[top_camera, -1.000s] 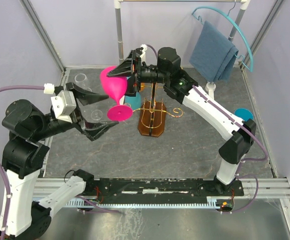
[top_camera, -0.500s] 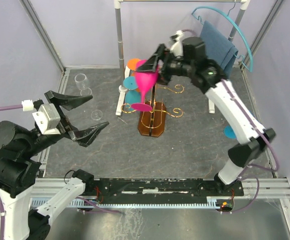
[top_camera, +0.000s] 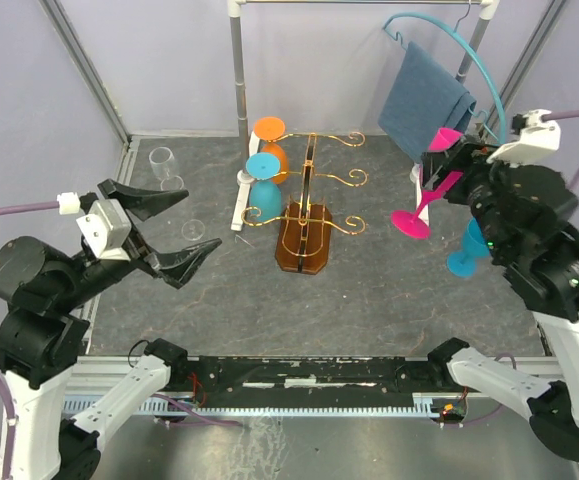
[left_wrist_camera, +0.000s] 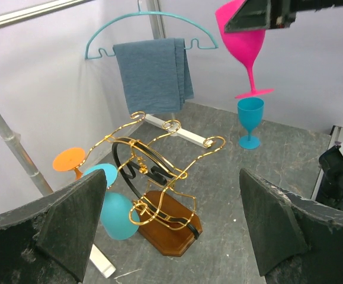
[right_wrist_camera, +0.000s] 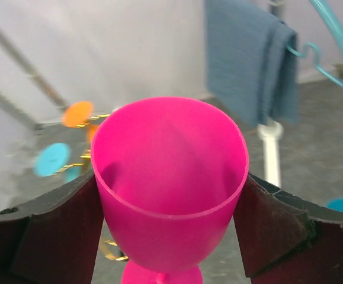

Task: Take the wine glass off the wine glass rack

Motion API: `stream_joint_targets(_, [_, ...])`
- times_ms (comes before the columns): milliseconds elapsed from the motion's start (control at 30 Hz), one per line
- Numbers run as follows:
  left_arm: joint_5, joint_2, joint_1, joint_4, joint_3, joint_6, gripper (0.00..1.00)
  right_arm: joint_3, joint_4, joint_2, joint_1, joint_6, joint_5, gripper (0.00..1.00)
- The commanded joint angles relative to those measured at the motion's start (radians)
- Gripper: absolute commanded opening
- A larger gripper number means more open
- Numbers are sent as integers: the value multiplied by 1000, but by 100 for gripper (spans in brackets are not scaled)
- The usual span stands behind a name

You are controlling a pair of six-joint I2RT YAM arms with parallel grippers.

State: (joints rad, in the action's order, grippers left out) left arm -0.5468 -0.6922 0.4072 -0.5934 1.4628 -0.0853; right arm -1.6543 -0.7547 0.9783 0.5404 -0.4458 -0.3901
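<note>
The left end effector (left_wrist_camera: 172, 176) gapes wide, with nothing between its fingers (left_wrist_camera: 64, 225). Beyond them a gold wire rack (left_wrist_camera: 159, 177) stands on the grey counter (left_wrist_camera: 266, 160), a teal glass (left_wrist_camera: 116, 207) and an orange glass (left_wrist_camera: 70, 161) at its left side. At upper right, the right end effector (left_wrist_camera: 255, 18) grips a pink wine glass (left_wrist_camera: 248, 47) in the air above a second teal glass (left_wrist_camera: 251, 121). Behind the rack, a blue towel (left_wrist_camera: 153, 74) hangs on a hanger (left_wrist_camera: 94, 44).

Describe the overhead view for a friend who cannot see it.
The right gripper holds a pink wine glass in the air, to the right of a gold wire rack on which an orange glass and a teal glass hang. The left gripper hovers open on the other side.
</note>
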Motion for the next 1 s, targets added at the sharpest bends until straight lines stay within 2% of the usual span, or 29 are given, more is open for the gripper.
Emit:
stream_joint_targets(0, [22,9,-2,71,-35,62,99,253,194,-8,0,147,-296,69])
stream_joint_targets(167, [28,11,-2,100,-63,83,99,558,573,-71,2,261,-417,67])
stream_joint_targets(300, [32,14,-2,119,-80,95,99,704,823,-27,4,378,-469,68])
stream_joint_targets(433, [47,18,-1,155,-121,128,99,851,1146,36,4,455,-470,68])
stream_joint_targets(600, [176,24,-3,194,-211,199,99,934,1369,201,0,490,-470,71])
stream_joint_targets(767, [372,0,-3,171,-289,237,99,980,1560,338,-3,505,-464,71])
stream_joint_targets(967, [407,-24,-2,180,-321,244,99,996,1766,503,-15,547,-444,69])
